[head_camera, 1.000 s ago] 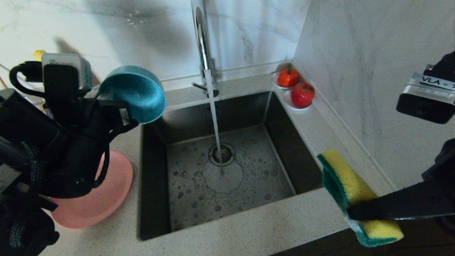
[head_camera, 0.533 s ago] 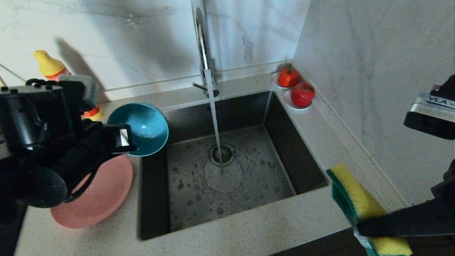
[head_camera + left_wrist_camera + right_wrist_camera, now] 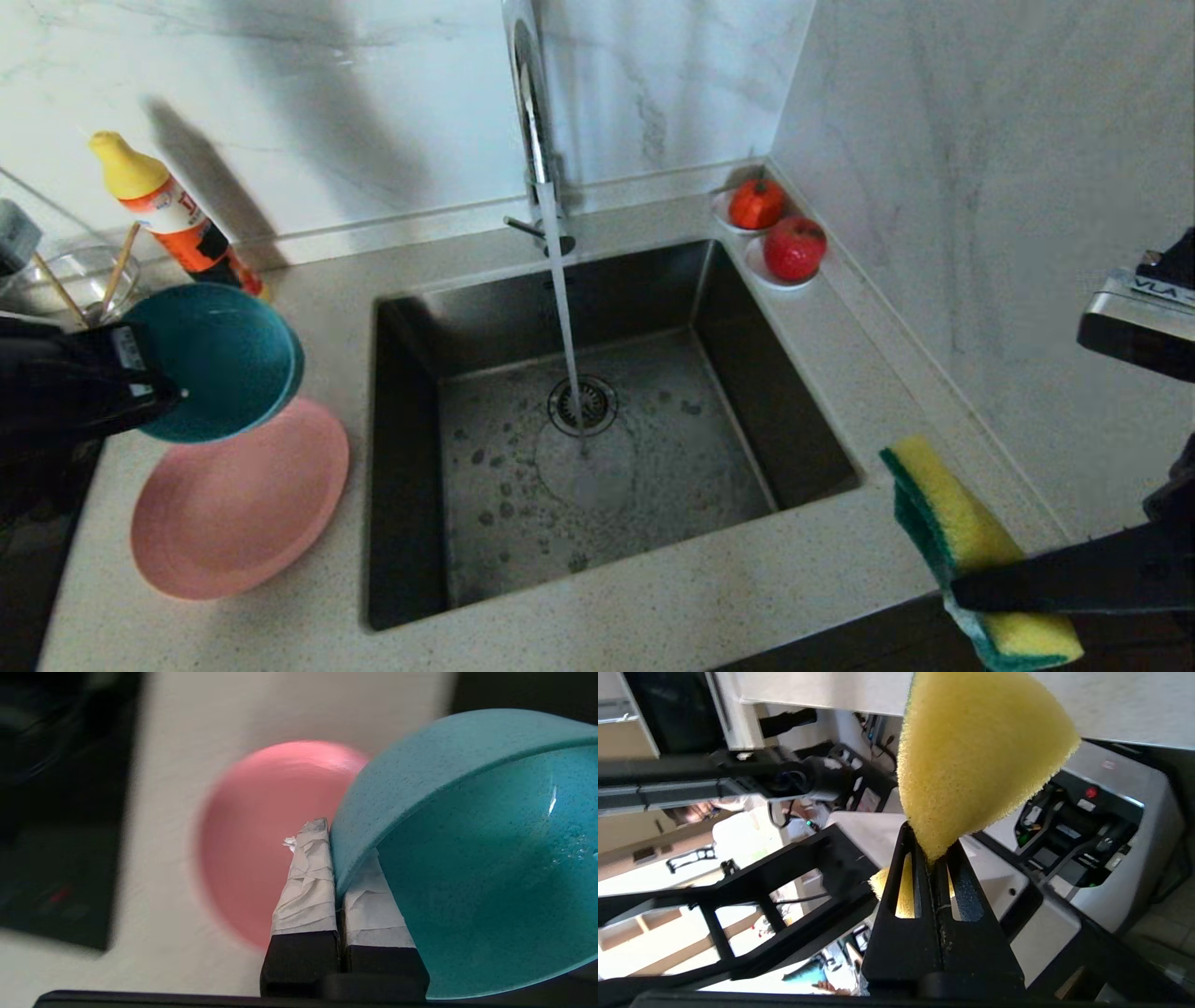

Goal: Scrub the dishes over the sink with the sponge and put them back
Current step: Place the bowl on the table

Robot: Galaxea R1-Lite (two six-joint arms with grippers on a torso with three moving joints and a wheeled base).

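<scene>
Nearest, at the front right edge of the tabletop [image 3: 709, 597], the right pincer [image 3: 962, 590] is clamped tight on the yellow sponge [image 3: 943, 523], squeezing its lower half so the dark green scouring face turns toward the sink [image 3: 597, 439]; it hangs off the sink's front right corner, apart from the water. On the left, the pink plate [image 3: 233, 518] lies flat on the tabletop just beside the sink's left rim, with nothing on it. Above the plate's far edge, the left pincer [image 3: 173, 397] grips the teal bowl [image 3: 219, 364] by its rim, taped fingers [image 3: 308, 877] pinching the wall, the bowl tipped on its side and clear of the plate. Behind it stand a clear glass bowl [image 3: 79, 280] holding the chopsticks [image 3: 117, 271] and a detergent bottle [image 3: 168, 219]. Farther back, the tap [image 3: 532, 112] runs a steady stream onto the drain, and two small saucers with red fruit [image 3: 775, 238] sit in the far right corner. Judging by this, the bowl's return is in hand. The next move calls for carrying it on left, past the plate, to over the black stovetop, letting go gently, then choosing another dish.
</scene>
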